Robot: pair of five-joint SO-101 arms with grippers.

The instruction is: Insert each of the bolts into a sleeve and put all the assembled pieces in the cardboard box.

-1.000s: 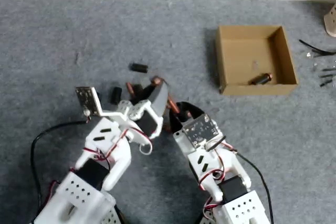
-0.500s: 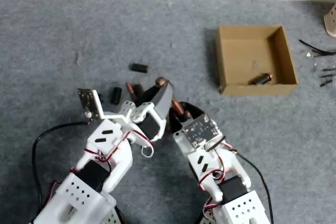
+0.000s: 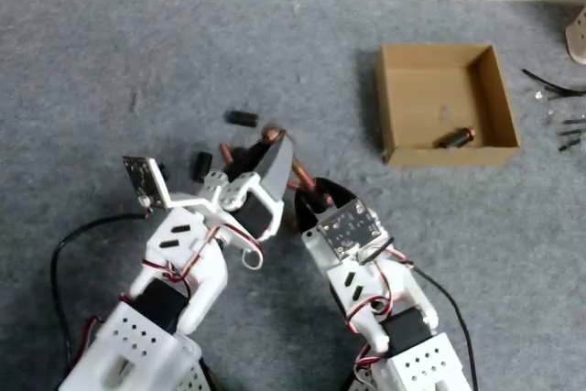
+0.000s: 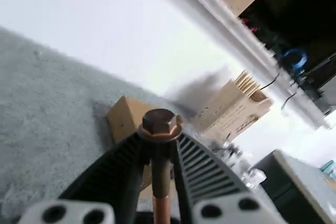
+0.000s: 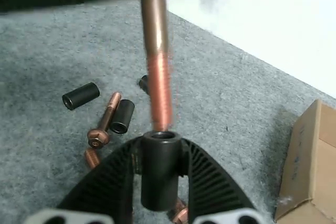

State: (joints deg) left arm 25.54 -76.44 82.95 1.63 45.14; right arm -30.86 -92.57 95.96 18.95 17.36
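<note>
My left gripper (image 3: pixel 276 149) (image 4: pixel 160 148) is shut on a copper bolt (image 3: pixel 295 171) (image 4: pixel 160 125), just under its hex head. The bolt's threaded shaft (image 5: pixel 158 93) points down into the mouth of a black sleeve (image 5: pixel 159 169). My right gripper (image 5: pixel 159 153) (image 3: pixel 317 197) is shut on that sleeve and holds it upright; the bolt's tip is just at the opening. The cardboard box (image 3: pixel 396 103) (image 5: pixel 311 166) stands to the right and holds one assembled piece (image 3: pixel 454 138).
Loose black sleeves (image 3: pixel 243 118) (image 3: pixel 201 166) (image 5: pixel 80 95) (image 5: pixel 122 116) and copper bolts (image 3: pixel 226 155) (image 5: pixel 105 123) lie on the grey carpet beyond the grippers. Small screws and a cable tie (image 3: pixel 560 116) lie at the right edge, past the box.
My left gripper with the bolt rose slightly. The right arm and its sleeve have stayed put.
</note>
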